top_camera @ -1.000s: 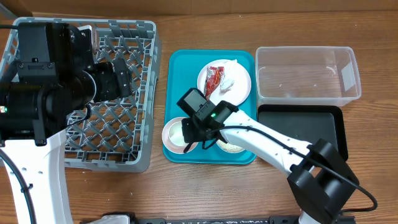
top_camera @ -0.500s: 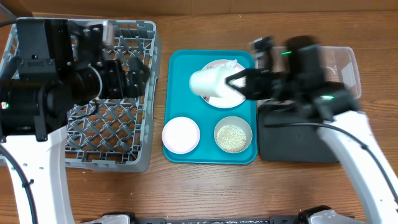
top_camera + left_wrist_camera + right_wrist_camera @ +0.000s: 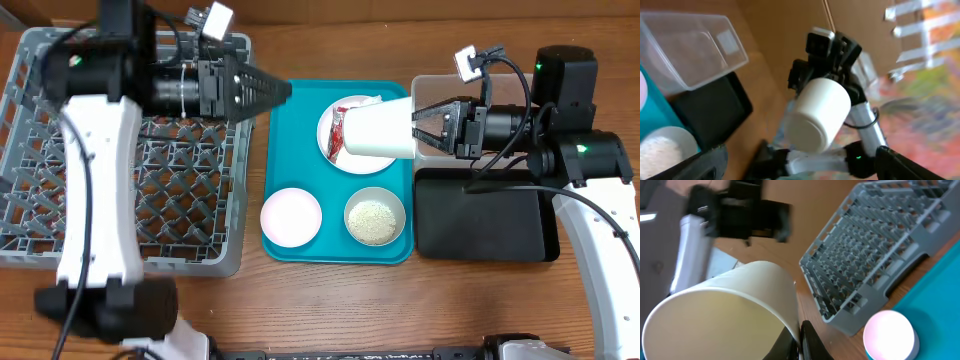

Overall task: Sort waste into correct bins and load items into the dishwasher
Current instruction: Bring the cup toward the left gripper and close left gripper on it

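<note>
A white cup (image 3: 375,131) hangs on its side above the plate (image 3: 362,158), its rim pinched in my shut right gripper (image 3: 420,128). In the right wrist view the fingers (image 3: 809,342) clamp the cup (image 3: 725,310) wall. My left gripper (image 3: 272,97) stands open over the dishwasher rack (image 3: 120,170) edge and points at the cup (image 3: 817,115), a short way from it. A red-and-white wrapper (image 3: 344,124) with tissue lies on the plate. The grey-green bowl (image 3: 375,220) holds rice; the pinkish-white bowl (image 3: 291,216) sits beside it.
Plate and bowls rest on a flat teal tray (image 3: 300,110). At the right stand the clear tub (image 3: 510,120) and, in front of it, the black tray (image 3: 490,220). Both arms reach in high over the tray.
My right arm lifted the cup off the teal tray and drew it right, up over the plate. My left arm swung right across the rack, its open gripper now facing the cup.
</note>
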Robot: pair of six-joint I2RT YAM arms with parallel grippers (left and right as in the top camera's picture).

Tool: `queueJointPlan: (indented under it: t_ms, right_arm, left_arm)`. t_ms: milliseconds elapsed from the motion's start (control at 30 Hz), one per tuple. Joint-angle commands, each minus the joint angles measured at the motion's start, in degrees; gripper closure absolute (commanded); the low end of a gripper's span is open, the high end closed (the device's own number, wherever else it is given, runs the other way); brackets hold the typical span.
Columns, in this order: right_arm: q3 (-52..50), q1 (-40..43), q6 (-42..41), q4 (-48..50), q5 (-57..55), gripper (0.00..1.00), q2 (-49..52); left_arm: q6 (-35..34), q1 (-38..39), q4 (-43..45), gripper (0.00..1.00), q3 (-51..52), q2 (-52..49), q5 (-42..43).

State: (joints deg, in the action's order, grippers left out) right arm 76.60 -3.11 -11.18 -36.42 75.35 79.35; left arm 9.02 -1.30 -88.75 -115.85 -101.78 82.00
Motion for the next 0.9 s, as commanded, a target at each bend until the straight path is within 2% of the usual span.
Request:
queueJointPlan:
  t_ms: [0, 133, 500, 667, 767, 867]
  right_arm:
    - [0.39, -1.18, -2.58, 1.95, 1.09, 0.96, -0.04]
    - [0.39, -4.66, -7.80, 4.87, -6.03, 0.96, 0.07]
    - [0.39, -14.14, -17.09, 22.95, -12.79, 0.96, 4.07]
    - [0.39, -15.15, -18.75, 26.18, -13.81, 0.96, 6.01]
    - [0.39, -15.15, -18.91, 28.81, -13.75, 0.96, 6.01]
    - [0.39, -15.04, -18.91, 29.55, -13.84, 0.96, 6.01]
  left_arm:
    - [9.88, -0.24, -7.30, 0.04, -0.28, -4.26, 8.68]
    - [12.02, 1.22, -8.07, 0.05, 0.00, -4.81, 8.66]
    - [12.39, 5.18, -8.07, 0.08, 0.00, -4.81, 8.55]
    - [11.96, 7.45, -8.07, 0.13, 0.00, -4.81, 8.48]
    - [11.72, 9.29, -8.07, 0.22, 0.00, -4.81, 8.46]
    - [11.04, 9.64, -8.07, 0.23, 0.00, -4.81, 8.46]
